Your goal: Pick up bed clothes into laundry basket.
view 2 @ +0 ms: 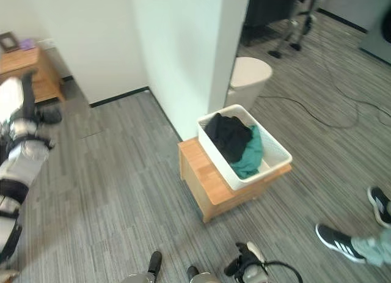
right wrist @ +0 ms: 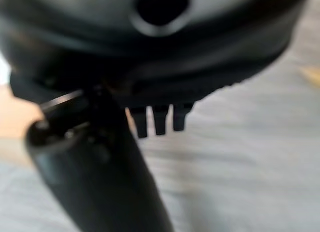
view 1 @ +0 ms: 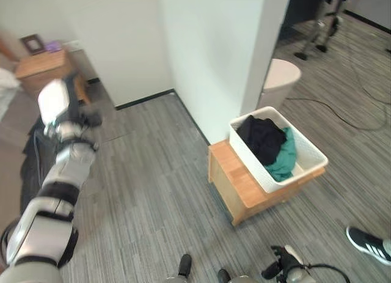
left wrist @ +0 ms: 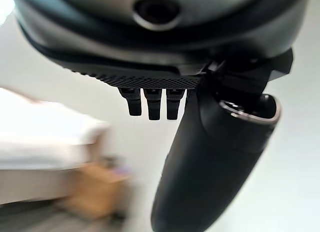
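White basket (view 1: 305,150) — box-edge (view 1: 238,188), carpet (view 1: 153,191) open

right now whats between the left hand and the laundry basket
In the left eye view, bare grey floor and a white wall corner lie between the raised left hand and the laundry basket.

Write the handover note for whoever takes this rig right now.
Left robot hand: raised at the robot's left, open, holding nothing.
Right robot hand: low by the robot's side, open, holding nothing.
White laundry basket sits on a low wooden stand by the wall corner, with black clothes and a green garment in it.
Left: any remaining bed clothes; none are visible from here.
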You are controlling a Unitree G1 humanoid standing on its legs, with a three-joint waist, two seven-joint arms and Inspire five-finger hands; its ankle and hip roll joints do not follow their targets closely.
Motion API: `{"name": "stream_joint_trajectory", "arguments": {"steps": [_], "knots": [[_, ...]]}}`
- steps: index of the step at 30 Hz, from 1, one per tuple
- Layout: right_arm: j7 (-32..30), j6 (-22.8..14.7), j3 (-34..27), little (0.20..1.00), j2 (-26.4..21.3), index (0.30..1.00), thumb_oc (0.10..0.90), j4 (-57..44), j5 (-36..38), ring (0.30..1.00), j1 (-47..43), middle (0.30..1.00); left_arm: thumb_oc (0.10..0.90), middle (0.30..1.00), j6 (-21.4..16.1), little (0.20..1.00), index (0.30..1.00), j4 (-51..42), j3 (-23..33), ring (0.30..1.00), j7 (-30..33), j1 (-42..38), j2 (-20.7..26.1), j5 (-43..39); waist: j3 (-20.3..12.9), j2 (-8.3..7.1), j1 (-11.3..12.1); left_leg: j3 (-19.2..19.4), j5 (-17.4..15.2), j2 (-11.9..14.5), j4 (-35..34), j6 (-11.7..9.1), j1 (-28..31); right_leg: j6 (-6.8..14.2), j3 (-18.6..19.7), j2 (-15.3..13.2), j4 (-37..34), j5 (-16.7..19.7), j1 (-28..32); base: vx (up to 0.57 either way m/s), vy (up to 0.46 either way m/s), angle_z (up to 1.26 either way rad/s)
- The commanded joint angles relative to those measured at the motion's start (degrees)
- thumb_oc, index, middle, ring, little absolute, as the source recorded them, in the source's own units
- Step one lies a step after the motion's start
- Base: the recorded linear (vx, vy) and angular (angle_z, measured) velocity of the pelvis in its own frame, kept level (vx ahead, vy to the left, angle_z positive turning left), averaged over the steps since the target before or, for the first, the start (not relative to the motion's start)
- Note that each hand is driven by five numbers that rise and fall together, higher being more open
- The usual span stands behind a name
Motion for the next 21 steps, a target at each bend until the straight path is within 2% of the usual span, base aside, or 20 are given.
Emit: {"name": "stream_joint_trajectory", "arguments": {"steps": [1, 2, 4, 5, 6, 7, 8, 9, 10, 12, 13, 14, 15, 16, 17, 19, 21], "knots": [[-1.4, -1.9, 0.4, 0.9, 2.1, 0.9, 0.8, -6.0, -2.9, 0.9, -3.7, 0.9, 0.8, 0.9, -1.8, 0.9, 0.9, -2.1, 4.0, 0.9, 3.5, -0.9, 3.3, 2.0, -0.3, -3.86, 1.7, 12.1, -4.8, -4.3, -0.1, 3.7, -9.0, 6.0, 2.2, -3.6, -7.7, -1.3, 3.6, -0.35, 0.131, 1.24], [-1.7, -1.7, 1.0, 0.9, 2.5, 0.9, 0.8, -8.2, -4.0, 0.9, -4.4, 0.9, 0.8, 0.9, -1.9, 0.9, 0.9, -2.8, 5.1, 0.9, 2.8, 5.0, 0.3, 1.8, -0.1, -5.07, 0.9, 21.7, -6.8, -0.5, 3.1, 3.9, -9.0, 7.3, -3.0, -6.3, -9.1, -0.2, 2.6, -0.27, 0.133, 1.43], [-2.4, -1.8, 0.1, 0.9, 2.5, 0.9, 0.8, -10.9, -3.9, 0.9, -5.0, 0.9, 0.8, 0.9, -3.3, 0.9, 0.9, -3.8, 6.0, 0.9, 1.8, 10.7, -4.0, 0.0, -0.1, -6.27, 0.1, 25.9, -8.1, 3.4, 5.8, 3.4, -7.2, 8.2, -7.9, -9.1, -9.0, 0.8, 1.6, -0.3, 0.175, 1.53], [-2.8, -1.7, -0.9, 0.9, 2.1, 0.9, 0.8, -12.5, -3.8, 0.9, -5.2, 0.9, 0.8, 0.9, -5.0, 0.9, 0.9, -5.3, 6.1, 0.9, 0.4, 13.8, -6.4, -2.5, -0.4, -6.9, -0.7, 29.4, -8.3, 7.2, 6.5, 2.7, -5.6, 8.8, -11.5, -10.9, -9.0, 1.0, 1.4, -0.27, 0.285, 1.82], [-3.4, -1.4, -3.0, 0.9, 1.7, 0.9, 0.8, -14.6, -3.9, 0.9, -4.3, 0.9, 0.8, 0.9, -6.8, 0.9, 0.9, -7.8, 6.8, 0.9, -2.5, 19.6, -11.2, -7.4, -1.3, -7.43, -2.2, 38.1, -7.2, 14.1, 6.0, 1.2, -2.2, 9.7, -18.3, -13.6, -8.9, 1.0, 1.4, -0.21, 0.3, 2.02], [-3.3, -1.3, -3.8, 0.9, 1.3, 0.9, 0.8, -15.3, -4.0, 0.9, -3.3, 0.9, 0.8, 0.9, -7.0, 0.9, 0.9, -8.4, 7.0, 0.9, -3.9, 21.9, -13.1, -9.1, -2.0, -7.25, -3.1, 42.5, -6.2, 16.7, 5.0, 0.2, -0.1, 9.9, -21.7, -14.5, -8.8, 0.9, 1.9, -0.05, 0.364, 2.68], [-3.4, -1.4, -5.6, 0.9, 0.7, 0.9, 0.8, -16.5, -3.8, 0.9, -2.0, 0.9, 0.8, 0.9, -7.2, 0.9, 0.9, -8.0, 7.4, 0.9, -5.4, 23.9, -15.0, -11.5, -3.3, -7.2, -4.4, 47.7, -6.8, 18.7, 2.9, -1.3, 3.2, 10.8, -25.4, -15.8, -8.8, -0.1, 2.9, 0.16, 0.37, 2.43], [-3.9, -0.8, -9.5, 0.9, -1.0, 0.9, 0.8, -19.3, -2.9, 0.9, 0.2, 0.9, 0.8, 0.9, -8.0, 0.9, 0.9, -9.1, 8.2, 0.9, -8.5, 29.2, -18.9, -15.4, -5.0, -6.62, -4.4, 48.9, -6.1, 17.1, 0.9, -1.8, 4.7, 11.2, -28.6, -16.7, -8.9, 0.3, 3.8, 0.17, 0.301, 2.43], [-3.8, -0.7, -9.5, 0.9, -1.3, 0.9, 0.8, -19.6, -3.0, 0.9, 0.7, 0.9, 0.8, 0.9, -8.0, 0.9, 0.9, -9.3, 8.1, 0.9, -8.6, 29.6, -19.0, -15.5, -5.3, -6.5, -4.6, 48.6, -6.1, 16.9, 0.7, -1.7, 4.5, 11.3, -28.9, -16.8, -8.9, 0.3, 3.9, 0.21, 0.3, 2.0], [-4.8, -0.7, -13.4, 0.9, -2.9, 0.9, 0.8, -24.1, -1.2, 0.9, 1.3, 0.9, 0.8, 0.9, -8.6, 0.9, 0.9, -11.0, 7.9, 0.9, -9.3, 30.6, -21.2, -19.2, -5.7, -7.02, -3.5, 45.3, -6.7, 13.3, -0.3, -0.5, 3.6, 11.6, -31.8, -18.9, -7.7, 0.7, 5.6, 0.17, 0.253, 1.67], [-4.2, -0.3, -14.2, 0.9, -0.5, 0.9, 0.8, -21.5, -0.5, 0.9, 3.0, 0.9, 0.8, 0.9, -8.9, 0.9, 0.9, -12.3, 7.5, 0.9, -9.8, 31.0, -22.4, -19.4, -5.4, -6.86, -3.4, 44.0, -7.3, 11.5, -1.8, 0.7, 4.0, 11.7, -32.6, -20.1, -4.6, 0.5, 5.2, 0.09, 0.299, 1.62], [-4.6, -2.0, -14.6, 0.9, -0.3, 0.9, 0.8, -23.9, -2.5, 0.9, 4.9, 0.9, 0.8, 0.9, -9.0, 0.9, 0.9, -14.7, 7.4, 0.9, -9.8, 31.9, -22.3, -18.9, -4.3, -6.97, -3.6, 42.3, -8.4, 9.6, -2.3, 2.1, 4.1, 11.8, -31.8, -21.3, 0.1, 0.1, 3.8, -0.03, 0.31, 2.05], [-3.6, -2.9, -15.2, 0.9, 0.5, 0.9, 0.8, -24.2, -1.8, 0.9, 5.6, 0.9, 0.8, 0.9, -9.3, 0.9, 0.9, -17.5, 7.3, 0.9, -10.1, 32.0, -21.6, -17.9, -3.1, -6.97, -4.3, 40.9, -8.1, 7.6, -2.5, 3.9, 3.0, 12.0, -29.8, -22.3, 5.6, 1.6, 0.5, -0.09, 0.287, 2.23], [-4.4, -3.2, -16.7, 0.9, -0.1, 0.9, 0.8, -26.1, -1.3, 0.9, 5.8, 0.9, 0.8, 0.9, -9.5, 0.9, 0.9, -19.3, 7.9, 0.9, -10.0, 32.0, -21.0, -17.4, -2.1, -6.64, -5.0, 38.4, -8.6, 6.3, -3.2, 4.6, 3.0, 11.9, -25.8, -21.2, 8.9, 2.1, -2.4, -0.06, 0.225, 2.31], [-5.1, -3.5, -18.1, 0.9, -1.2, 0.9, 0.8, -30.2, -1.3, 0.9, 6.1, 0.9, 0.8, 0.9, -9.3, 0.9, 0.9, -21.0, 8.4, 0.9, -9.6, 31.7, -19.9, -16.5, -1.7, -6.4, -6.1, 36.4, -9.1, 5.2, -3.2, 5.0, 2.6, 11.8, -20.3, -18.7, 10.7, 0.5, -4.9, 0.08, 0.175, 1.9], [-7.7, -4.7, -22.0, 0.9, -3.4, 0.9, 0.8, -38.9, 0.3, 0.9, 6.0, 0.9, 0.8, 0.9, -10.4, 0.9, 0.9, -23.9, 9.7, 0.9, -9.1, 30.1, -17.5, -16.2, -1.1, -6.13, -7.7, 32.1, -9.6, 3.4, -3.2, 5.3, 2.3, 11.7, -10.8, -13.8, 9.3, -2.5, -7.6, 0.2, 0.114, 1.89], [-9.0, -5.4, -24.1, 0.9, -4.9, 0.9, 0.8, -44.9, 0.5, 0.9, 6.1, 0.9, 0.8, 0.9, -11.2, 0.9, 0.9, -28.2, 9.7, 0.9, -8.8, 29.0, -15.8, -15.4, -0.3, -6.42, -8.8, 28.3, -10.3, 1.4, -3.2, 5.8, 2.4, 10.7, -4.4, -10.5, 6.8, -2.7, -9.1, 0.19, 0.006, 1.46]]}}
